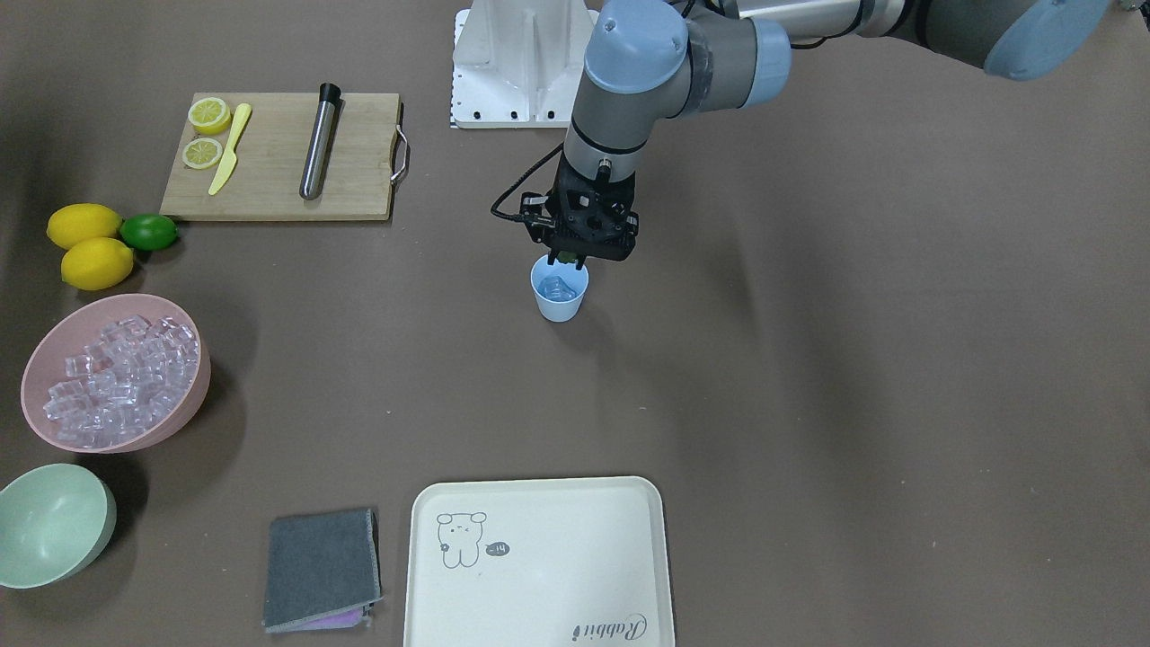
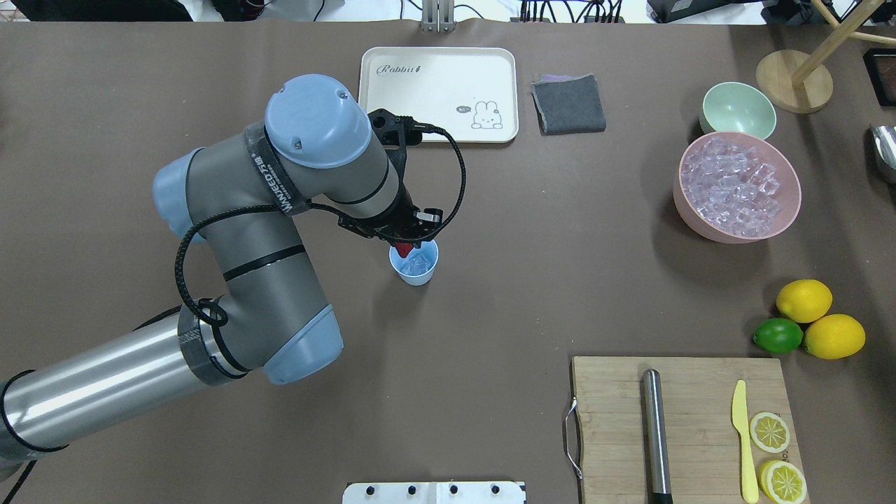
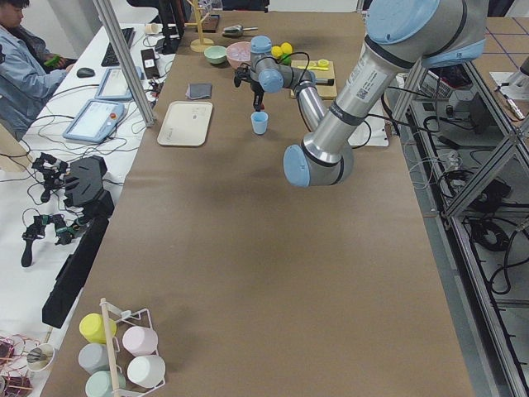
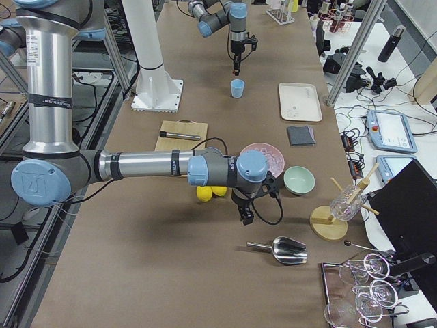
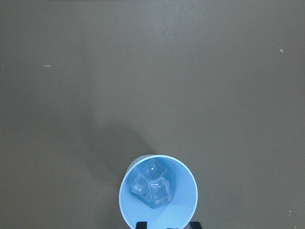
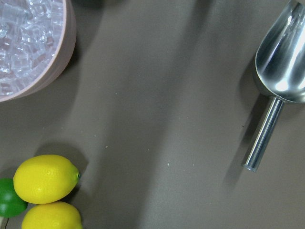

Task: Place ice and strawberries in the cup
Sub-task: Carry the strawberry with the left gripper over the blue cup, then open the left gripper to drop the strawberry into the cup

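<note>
left gripper point(image 1: 568, 261) pinches the strawberry point(image 2: 402, 249) just above the cup point(image 1: 559, 305) near its rim, ice point(image 5: 151, 188) inside, so an off-centre release risks a rim bounce-out or tipping the light cup; right gripper point(image 4: 244, 217) jaws: can't tell.

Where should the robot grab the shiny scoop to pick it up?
On the metal scoop, the thin, straight handle is probably best. The scoop lies flat on the table, so come straight down from above, with one finger on each side of the handle. The bowl end is wide and curved, so the fingers might not fit around it or could slip.
</note>
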### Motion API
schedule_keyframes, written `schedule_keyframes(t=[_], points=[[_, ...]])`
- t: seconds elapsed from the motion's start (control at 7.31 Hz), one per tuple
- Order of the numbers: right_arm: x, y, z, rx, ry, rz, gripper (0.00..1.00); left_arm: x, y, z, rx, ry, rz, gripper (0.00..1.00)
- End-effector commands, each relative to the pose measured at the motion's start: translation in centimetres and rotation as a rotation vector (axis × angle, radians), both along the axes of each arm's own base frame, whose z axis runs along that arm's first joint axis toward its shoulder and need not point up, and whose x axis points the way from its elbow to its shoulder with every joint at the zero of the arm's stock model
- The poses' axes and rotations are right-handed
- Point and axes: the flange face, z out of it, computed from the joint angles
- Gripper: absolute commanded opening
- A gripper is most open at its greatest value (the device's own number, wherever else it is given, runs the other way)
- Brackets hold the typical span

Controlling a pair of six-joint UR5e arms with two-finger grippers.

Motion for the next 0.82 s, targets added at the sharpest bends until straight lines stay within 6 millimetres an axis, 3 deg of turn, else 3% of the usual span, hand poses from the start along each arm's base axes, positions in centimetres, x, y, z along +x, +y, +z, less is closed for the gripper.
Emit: schedule_keyframes(t=[0.0,0.27,0.41,0.55,0.68], points=[[0.2,0.1,0.0,0.002,0.0,0.004,0.99,1.3,-0.7,1.3,0.006,0.008,-0.007,0.0],[0.2,0.0,-0.1,0.002,0.0,0.005,0.99,2.4,0.6,1.2,0.006,0.007,0.014,0.0],[0.2,0.1,0.0,0.001,0.0,0.005,0.99,2.6,0.7,1.2,0.008,0.006,0.017,0.6],[0.2,0.1,0.0,-0.001,0.0,0.006,0.99,2.6,0.7,1.6,0.008,-0.001,0.02,0.9],[0.2,0.1,0.0,-0.001,0.001,0.006,0.99,2.5,0.6,1.7,0.006,0.0,0.017,0.98]])
